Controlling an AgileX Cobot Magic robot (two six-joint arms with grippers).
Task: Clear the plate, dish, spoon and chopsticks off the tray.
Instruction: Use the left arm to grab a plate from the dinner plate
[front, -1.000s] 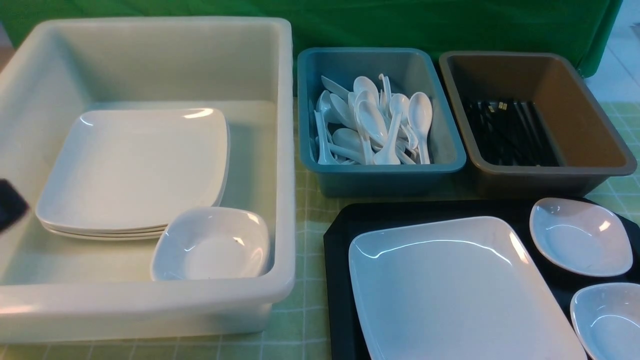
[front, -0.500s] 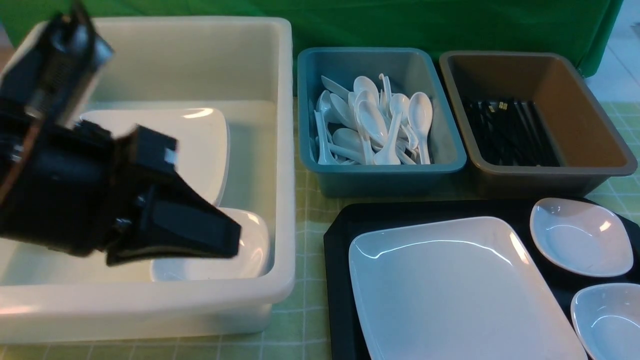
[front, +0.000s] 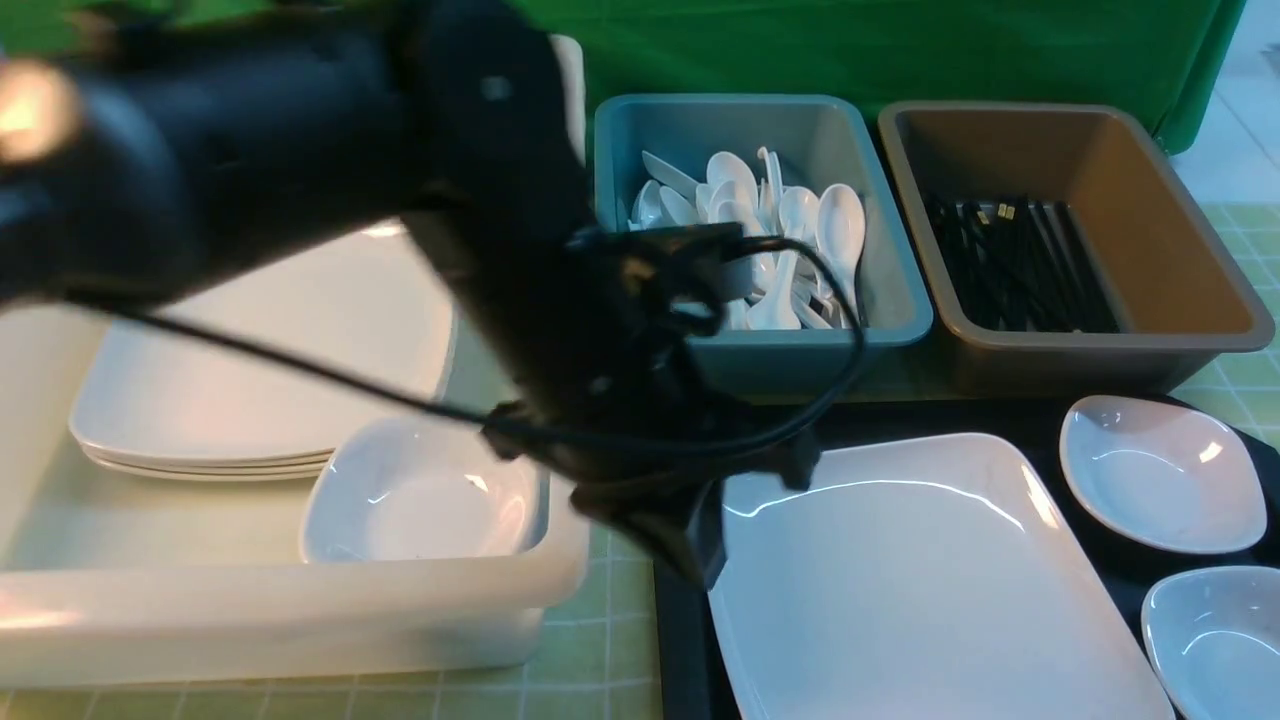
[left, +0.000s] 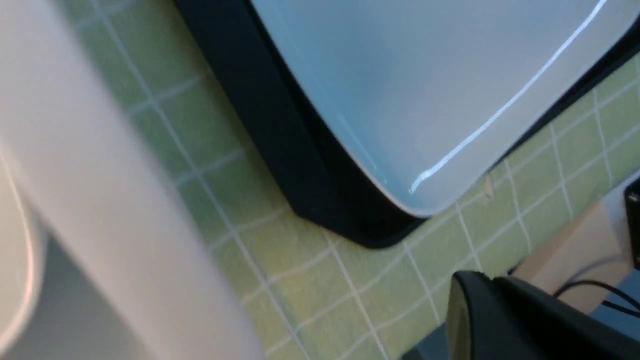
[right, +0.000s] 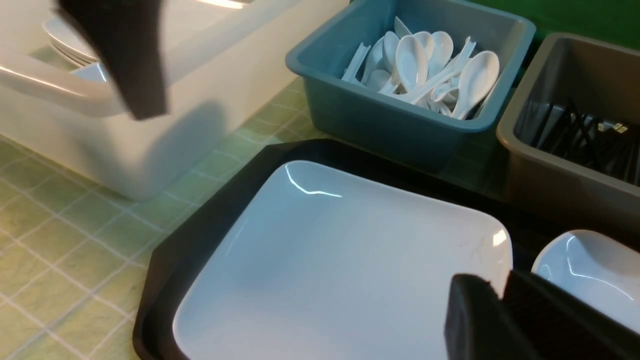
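A large white plate (front: 920, 580) fills most of the black tray (front: 680, 640). Two small white dishes (front: 1160, 470) (front: 1215, 640) sit on the tray's right side. My left gripper (front: 690, 550) hangs shut and empty between the white bin and the tray's left edge, just by the plate's far left corner (left: 425, 100). In its own view its tips (left: 475, 285) sit over the green cloth beside the tray (left: 300, 165). My right gripper (right: 500, 295) is shut and empty above the plate's right edge (right: 350, 260), next to a dish (right: 590, 270). The spoon and chopsticks are in the bins behind the tray.
A big white bin (front: 300, 610) on the left holds stacked plates (front: 260, 400) and a small dish (front: 420, 495). Behind the tray, a teal bin (front: 760, 350) holds several white spoons and a brown bin (front: 1100, 350) holds black chopsticks. The left arm (front: 300, 150) spans the white bin.
The left arm has swung in from the far left, across the white bin, to the tray's left edge. Plate and dishes have not moved.
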